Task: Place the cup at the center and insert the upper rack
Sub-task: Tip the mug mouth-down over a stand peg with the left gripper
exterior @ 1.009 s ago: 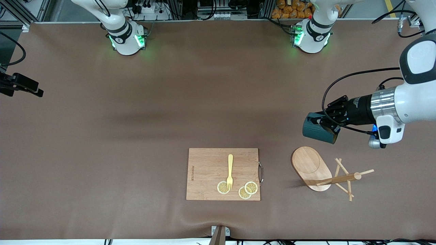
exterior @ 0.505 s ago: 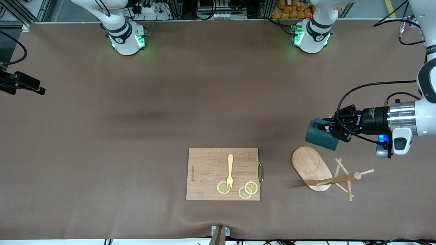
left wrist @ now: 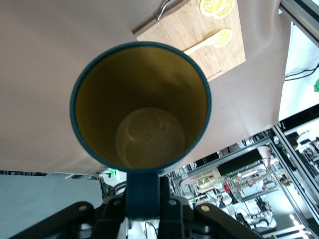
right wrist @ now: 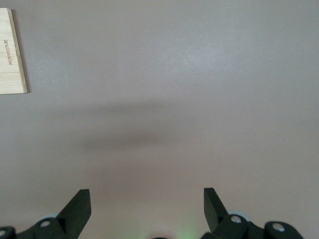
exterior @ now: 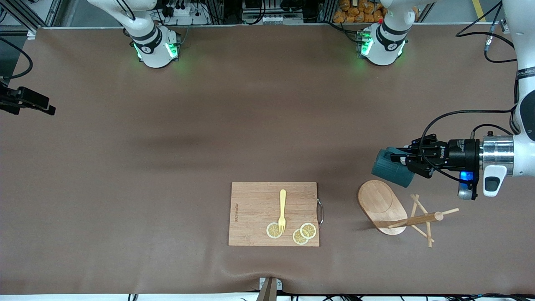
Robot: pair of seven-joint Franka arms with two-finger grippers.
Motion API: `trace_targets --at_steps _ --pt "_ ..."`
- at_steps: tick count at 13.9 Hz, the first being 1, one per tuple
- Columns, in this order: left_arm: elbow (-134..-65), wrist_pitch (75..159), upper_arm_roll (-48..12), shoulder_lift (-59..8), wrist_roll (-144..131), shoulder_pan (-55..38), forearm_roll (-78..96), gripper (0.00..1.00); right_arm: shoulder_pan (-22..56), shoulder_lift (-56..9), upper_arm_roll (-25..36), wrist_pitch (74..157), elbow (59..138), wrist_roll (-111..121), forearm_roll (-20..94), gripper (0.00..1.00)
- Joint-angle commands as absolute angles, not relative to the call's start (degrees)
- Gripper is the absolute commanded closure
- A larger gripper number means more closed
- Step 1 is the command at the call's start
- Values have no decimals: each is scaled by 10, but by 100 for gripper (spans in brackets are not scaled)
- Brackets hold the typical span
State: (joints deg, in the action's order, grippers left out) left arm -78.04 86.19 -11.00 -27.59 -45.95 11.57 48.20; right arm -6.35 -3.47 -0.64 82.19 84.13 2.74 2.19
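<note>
Step 1, cup carry: left gripper (exterior: 402, 162) clenched on cup (exterior: 391, 167) by its handle, in air at 12 o'clock of standing upper rack (exterior: 397, 211), next needs swing to center & upright set-down; right gripper (right wrist: 147, 204) released, waits over brown table (exterior: 167, 167), cutting board (exterior: 273, 213) nr.

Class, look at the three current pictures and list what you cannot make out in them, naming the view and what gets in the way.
- Cup handle: front view, hidden by the left gripper shut on it.
- Cup's outside: left wrist view, camera looks straight into its mouth.
- Right gripper: front view, partly out of frame; right wrist view shows only open fingertips.
- Cutting board: right wrist view, cut off by the edge.
- Board lettering: too small.
</note>
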Motion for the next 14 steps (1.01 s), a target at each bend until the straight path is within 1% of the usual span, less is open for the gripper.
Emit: trace_targets --at_steps 1,3,14 --pt "-775 833 -115 -302 -423 145 525 100 -69 -39 -8 810 826 26 21 0" --pt "-775 824 -115 -319 -397 159 546 100 -69 -39 -8 810 826 26 21 0" --pt "-773 822 -118 -360 -356 176 603 100 -69 -39 -8 810 817 26 22 0"
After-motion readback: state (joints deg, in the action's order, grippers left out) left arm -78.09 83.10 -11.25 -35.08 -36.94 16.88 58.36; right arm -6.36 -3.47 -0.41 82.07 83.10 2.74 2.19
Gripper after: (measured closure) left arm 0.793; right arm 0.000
